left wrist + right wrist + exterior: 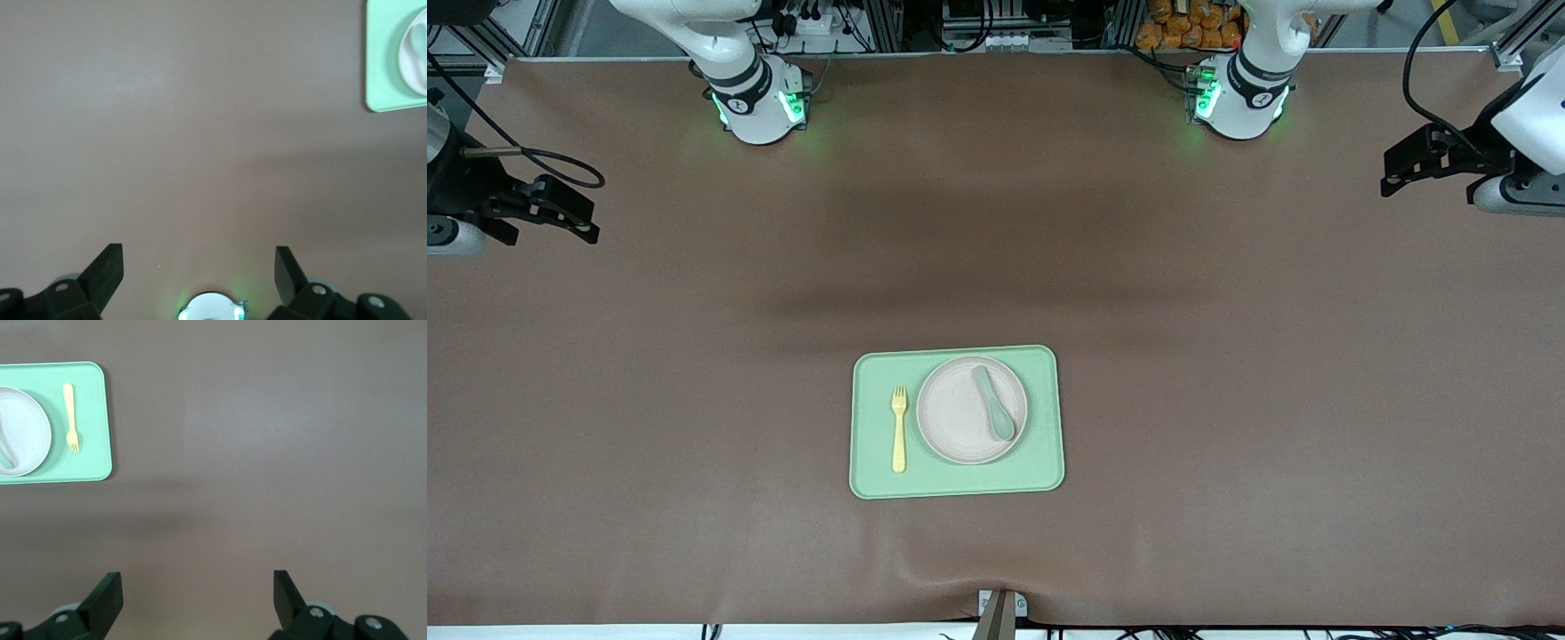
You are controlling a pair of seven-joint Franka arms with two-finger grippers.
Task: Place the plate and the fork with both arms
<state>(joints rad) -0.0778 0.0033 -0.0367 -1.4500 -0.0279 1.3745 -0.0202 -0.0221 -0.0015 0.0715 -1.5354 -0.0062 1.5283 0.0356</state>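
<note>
The pale beige-pink plate (953, 418) sits on a light-green tray (871, 476) in the middle of the table, toward the front camera. The yellow fork (899, 428) lies on the tray beside the plate, toward the right arm's end. My left gripper (1394, 173) is open and empty over bare table at the left arm's end, far from the tray. My right gripper (585, 218) is open and empty over bare table at the right arm's end. The right wrist view shows the fork (71, 419) and the plate (30, 427). The left wrist view shows the plate's edge (408, 67).
A grey-green spoon (993, 404) lies on the plate. The brown table mat (1227, 356) spreads wide around the tray. The two arm bases (760, 102) stand at the table's edge farthest from the front camera.
</note>
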